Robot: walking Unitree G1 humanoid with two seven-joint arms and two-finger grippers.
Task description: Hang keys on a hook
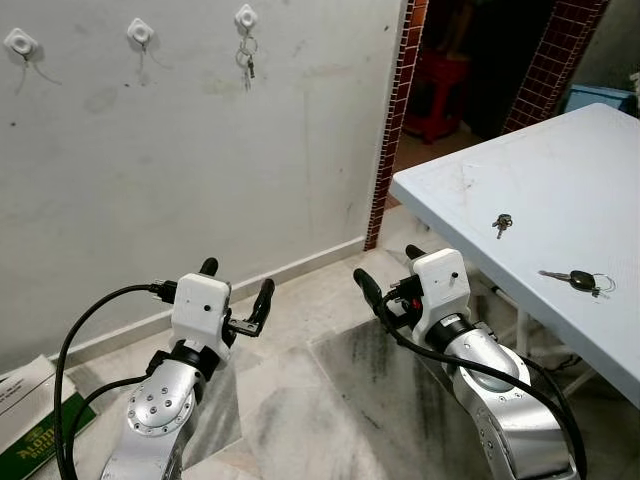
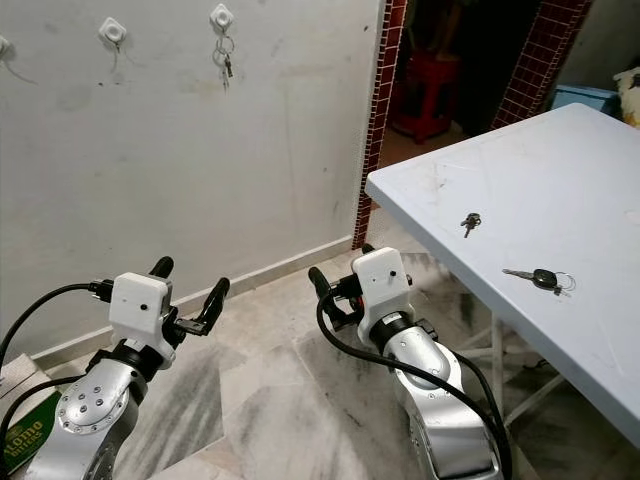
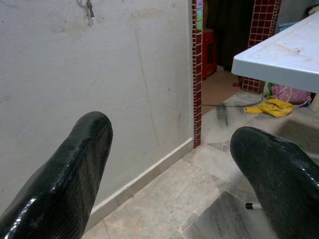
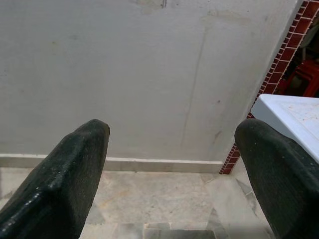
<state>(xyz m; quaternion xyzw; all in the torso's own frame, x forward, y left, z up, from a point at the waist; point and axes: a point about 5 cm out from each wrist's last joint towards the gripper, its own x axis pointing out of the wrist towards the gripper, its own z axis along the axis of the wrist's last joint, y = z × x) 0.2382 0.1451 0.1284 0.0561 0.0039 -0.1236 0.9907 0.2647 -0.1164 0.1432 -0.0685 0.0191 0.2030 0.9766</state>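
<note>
Grey plaster wall (image 1: 200,150) carries three hooks; one set of keys (image 1: 246,58) hangs on the hook nearest the brick doorway. Right of the wall, the white table (image 1: 560,170) holds a small key (image 1: 502,222) and a car key (image 1: 578,281). Left gripper (image 1: 237,295) and right gripper (image 1: 388,275) hover spread and empty. Flat keys may slip when pinched.

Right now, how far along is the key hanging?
Done: one bunch of keys hangs on the rightmost hook. In hand: nothing; left gripper and right gripper are both open. Left: small key and black-headed key lie on the table; two hooks free.
</note>
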